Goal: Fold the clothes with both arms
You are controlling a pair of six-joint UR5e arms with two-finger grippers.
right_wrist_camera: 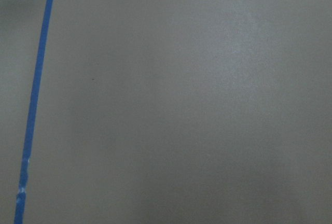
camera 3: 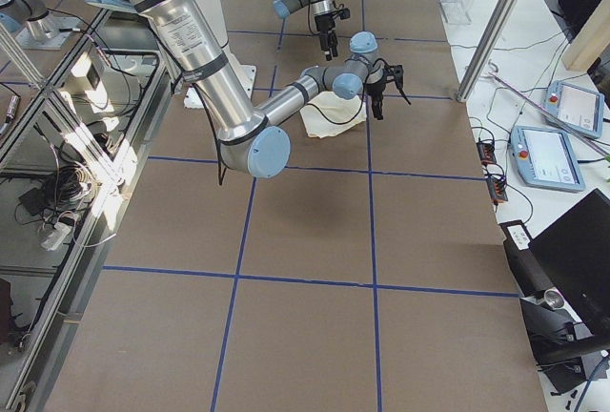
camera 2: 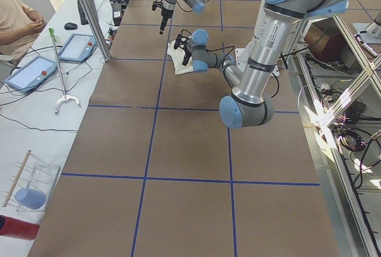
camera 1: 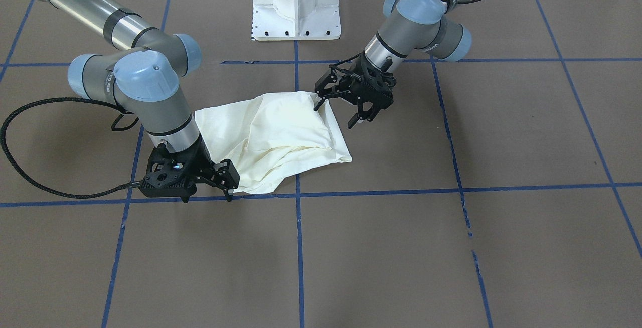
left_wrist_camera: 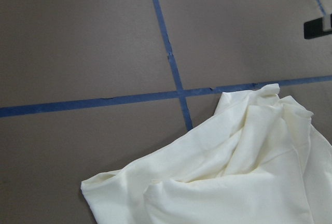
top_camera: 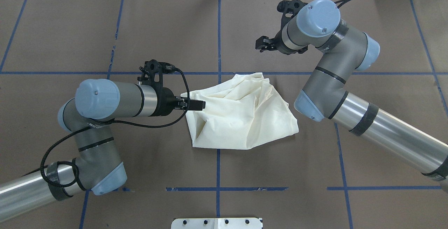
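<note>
The clothes are one cream shirt [camera 1: 276, 137] [top_camera: 241, 113] lying in a crumpled, loosely folded heap at the middle of the table, plain side up with no print showing. My left gripper [camera 1: 336, 112] [top_camera: 199, 104] hangs open at the heap's corner nearest the left arm. One fingertip [camera 1: 318, 106] is above the fabric edge. My right gripper [camera 1: 228, 182] [top_camera: 260, 44] is open and low over bare table just past the heap's far edge, holding nothing. The left wrist view looks down on the shirt [left_wrist_camera: 233, 172]. Only tabletop shows in the right wrist view.
Brown paper with a blue tape grid [camera 1: 298, 248] covers the table. The white pedestal base [camera 1: 296, 7] stands at the robot's side. A side bench with tablets [camera 2: 80, 46] and a seated person [camera 2: 18, 19] runs along the far edge.
</note>
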